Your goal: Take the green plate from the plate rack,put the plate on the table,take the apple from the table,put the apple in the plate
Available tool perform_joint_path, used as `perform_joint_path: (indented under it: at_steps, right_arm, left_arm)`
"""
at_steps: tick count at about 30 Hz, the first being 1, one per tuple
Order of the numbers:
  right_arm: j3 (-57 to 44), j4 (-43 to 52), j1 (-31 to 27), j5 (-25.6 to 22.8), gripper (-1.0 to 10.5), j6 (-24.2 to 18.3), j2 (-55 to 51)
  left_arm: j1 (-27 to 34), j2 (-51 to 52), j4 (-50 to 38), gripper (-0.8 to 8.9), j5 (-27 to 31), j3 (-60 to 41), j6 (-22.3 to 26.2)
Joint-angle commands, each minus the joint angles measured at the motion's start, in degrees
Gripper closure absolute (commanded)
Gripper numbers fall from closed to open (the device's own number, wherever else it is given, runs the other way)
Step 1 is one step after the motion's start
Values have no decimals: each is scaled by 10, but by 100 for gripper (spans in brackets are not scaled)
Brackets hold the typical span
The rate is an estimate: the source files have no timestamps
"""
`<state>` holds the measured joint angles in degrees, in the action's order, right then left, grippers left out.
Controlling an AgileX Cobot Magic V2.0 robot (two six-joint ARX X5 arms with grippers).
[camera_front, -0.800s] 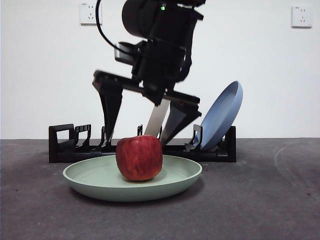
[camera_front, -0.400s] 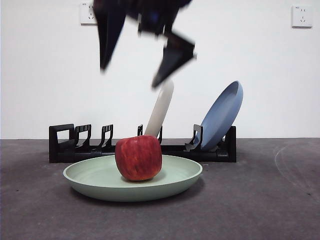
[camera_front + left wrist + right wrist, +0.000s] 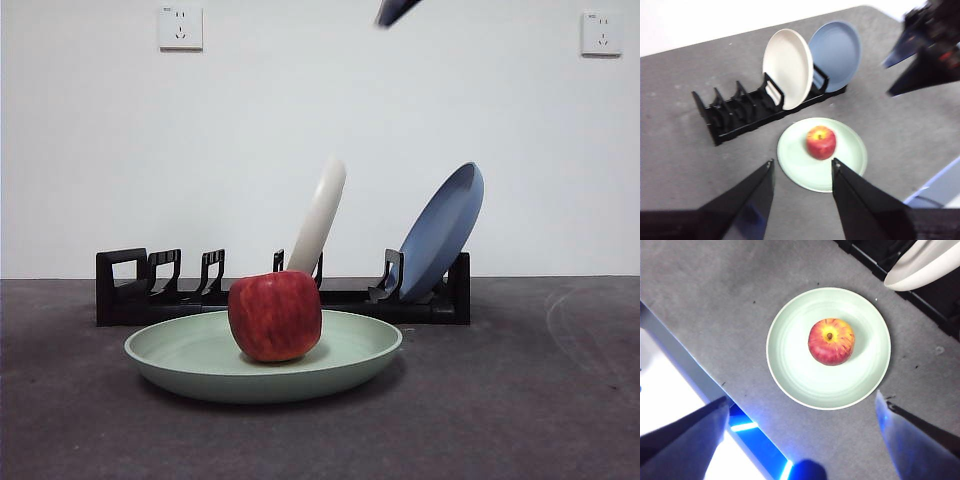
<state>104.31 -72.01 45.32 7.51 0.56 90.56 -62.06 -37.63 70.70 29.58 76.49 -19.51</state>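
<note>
Apple seen resting inside green plate, slightly toward 9 o'clock of centre. Plate laid flat on tabletop, just in front of plate rack. Cream plate and blue plate held upright in rack. Right claw held high above plate, spread wide, empty. Left claw raised well off, spread, empty.

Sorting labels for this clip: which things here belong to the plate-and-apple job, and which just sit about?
Job: green plate, apple resting in it, plate rack, table.
Bystanders: cream-white plate and blue plate in the rack, wall sockets.
</note>
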Motion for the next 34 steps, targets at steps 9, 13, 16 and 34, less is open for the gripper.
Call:
perform_joint_path:
  at_steps: [9,13,16,34]
  right_arm:
    - [-13,-68,4,-38,509,-8,-123]
    - [-69,-68,4,-42,509,2,-188]
    - [-136,-53,4,-53,509,21,-241]
    - [-348,44,4,-76,958,67,-391]
  left_arm:
    - [-1,-77,-37,625,19,-2,37]
    - [-1,-103,-48,625,-2,-2,37]
    - [-1,-116,-60,626,-17,-2,37]
    - [-1,-196,-88,822,-88,-2,46]
